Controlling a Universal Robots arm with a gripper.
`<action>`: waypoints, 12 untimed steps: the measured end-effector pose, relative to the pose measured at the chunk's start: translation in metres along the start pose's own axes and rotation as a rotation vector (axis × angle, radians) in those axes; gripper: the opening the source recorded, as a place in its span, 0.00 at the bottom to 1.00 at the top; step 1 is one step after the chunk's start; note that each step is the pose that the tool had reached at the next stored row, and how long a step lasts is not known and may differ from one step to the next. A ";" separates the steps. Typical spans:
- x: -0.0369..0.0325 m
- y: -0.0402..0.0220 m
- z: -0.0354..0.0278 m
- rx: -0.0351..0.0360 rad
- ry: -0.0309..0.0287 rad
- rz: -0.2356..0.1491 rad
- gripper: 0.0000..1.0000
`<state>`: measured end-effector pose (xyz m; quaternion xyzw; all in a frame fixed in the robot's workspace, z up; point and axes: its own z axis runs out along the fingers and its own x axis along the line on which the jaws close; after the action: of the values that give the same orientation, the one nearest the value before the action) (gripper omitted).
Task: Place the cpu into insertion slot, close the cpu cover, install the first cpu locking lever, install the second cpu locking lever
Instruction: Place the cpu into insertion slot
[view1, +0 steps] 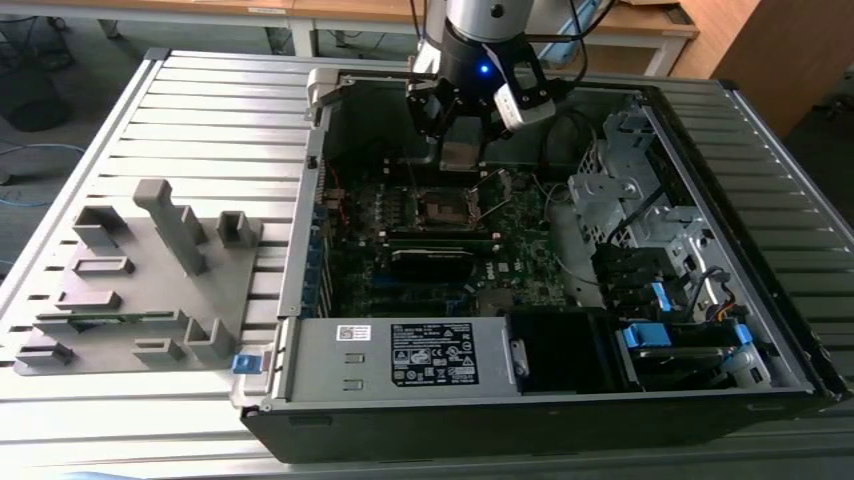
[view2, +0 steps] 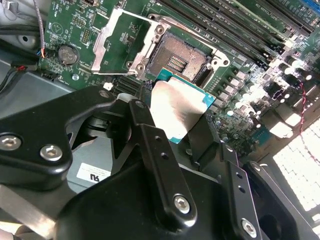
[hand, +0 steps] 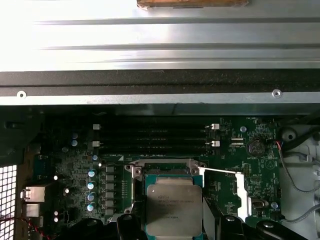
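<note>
The pincer (view1: 459, 140) hangs inside the open computer case (view1: 400, 410). Its dark fingers (view2: 150, 130) are closed on two opposite edges of the cpu (view2: 175, 102), which is held with its metal top toward the wrist cameras.

In the exterior view the chip is hard to make out. It reads as a pale block between the fingers, above the insertion slot (view1: 445, 207) and seemingly clear of it.

The second wrist view tells more. The chip's green-edged corner overlaps the near rim of the slot, and the slot's dark contact field lies bare. The cpu cover (view2: 122, 42) stands open beside the socket, with the green motherboard (view2: 75, 20) visible through its square window. A round coin cell (view2: 66, 53) sits near the cover.

In the first wrist view the cpu hides most of the socket, and a band of silver rim shows past the chip's far edge. The cover appears as a narrow bright strip to one side. Long memory slots (hand: 155, 135) run beyond the socket. From the wrist views I cannot tell whether chip and socket touch.

The exterior view adds the slatted surface (view1: 200, 110) carrying the case, and a grey fixture block (view1: 147, 280) at the exterior view's left.
</note>
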<state>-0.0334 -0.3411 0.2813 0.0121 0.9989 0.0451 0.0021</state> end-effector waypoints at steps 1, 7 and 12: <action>0.0000 0.0000 0.0000 0.0000 0.0000 0.000 0.54; 0.0000 -0.0002 0.0024 -0.0001 -0.0009 0.000 0.54; 0.0000 -0.0003 0.0035 -0.0004 -0.0011 0.000 0.54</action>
<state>-0.0334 -0.3410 0.2778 0.0120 0.9989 0.0453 0.0027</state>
